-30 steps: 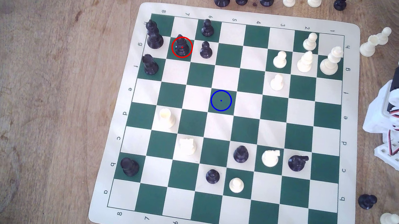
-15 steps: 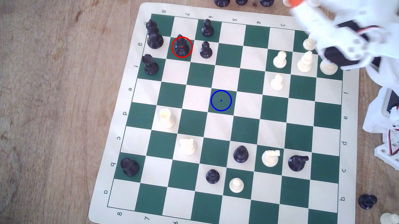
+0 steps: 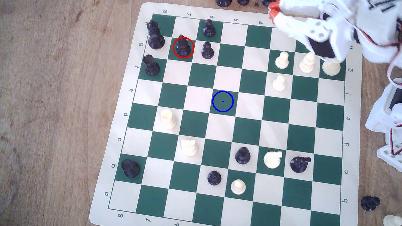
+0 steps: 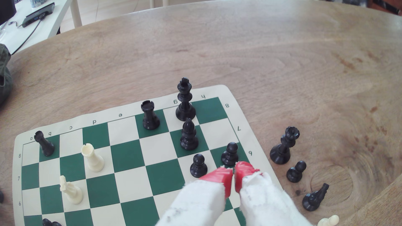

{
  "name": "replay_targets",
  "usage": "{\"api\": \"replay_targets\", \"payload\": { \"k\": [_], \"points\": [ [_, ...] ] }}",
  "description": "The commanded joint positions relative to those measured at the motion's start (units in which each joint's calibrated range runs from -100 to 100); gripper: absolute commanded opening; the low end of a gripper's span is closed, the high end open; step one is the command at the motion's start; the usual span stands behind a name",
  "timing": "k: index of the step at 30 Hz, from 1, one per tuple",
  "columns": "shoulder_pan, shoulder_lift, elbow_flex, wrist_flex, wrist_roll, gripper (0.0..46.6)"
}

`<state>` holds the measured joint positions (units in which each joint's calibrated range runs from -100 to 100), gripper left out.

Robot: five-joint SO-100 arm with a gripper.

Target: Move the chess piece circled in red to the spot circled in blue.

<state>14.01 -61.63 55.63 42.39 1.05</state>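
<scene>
- The gripper (image 3: 273, 9) is hanging over the far rim of the chessboard (image 3: 355, 167), near the file-4 label in the exterior view, its red-tipped fingers (image 4: 219, 176) pressed almost together with nothing between them; only a thin slit is showing in the wrist view.
- The black bishop (image 3: 183, 46) is standing upright inside the red ring on a green square, well apart from the gripper, toward the exterior view's left.
- It is sitting in a crowded corner: the black king (image 4: 185, 100) is standing just beyond it in the wrist view, two black pawns (image 4: 198, 165) are standing nearer the gripper, and a black rook (image 4: 149, 115) is waiting off to one side. That crowding is probably why the arm is travelling high, above the heads of the pieces.
- The blue-ringed square (image 3: 222, 101) is lying bare near the board's middle, with open squares around it, so setting down there should be easy.
- Captured pieces are lining the table (image 3: 31, 111) past the board's edge, just beside the gripper's path; a low sweep could be knocking them.
- Judging from this, the reach is only beginning: the fingers will be needing to spread before dropping around the bishop's slim body, ideally between the king and the pawns without brushing either.
</scene>
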Motion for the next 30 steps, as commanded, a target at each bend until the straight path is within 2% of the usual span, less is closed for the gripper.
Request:
{"api": "replay_targets", "payload": {
  "k": [1, 4, 5, 7, 10, 19, 24, 30],
  "points": [
    [-0.4, 10.6, -14.3, 4.5, -0.6, 1.4],
    [-0.6, 18.4, -20.4, 7.0, -0.9, 2.6],
    [-0.9, 24.9, -26.3, 9.5, -1.8, 4.1],
    [-0.9, 30.9, -31.9, 11.0, -2.9, 3.9],
    [-0.9, 39.0, -39.9, 13.0, -3.7, 5.1],
    [-1.6, 52.2, -50.7, 12.7, -6.6, 11.4],
    [-1.7, 57.7, -55.1, 10.8, -6.7, 15.1],
    [-1.8, 62.8, -58.4, 9.0, -6.5, 16.9]
  ]
}}
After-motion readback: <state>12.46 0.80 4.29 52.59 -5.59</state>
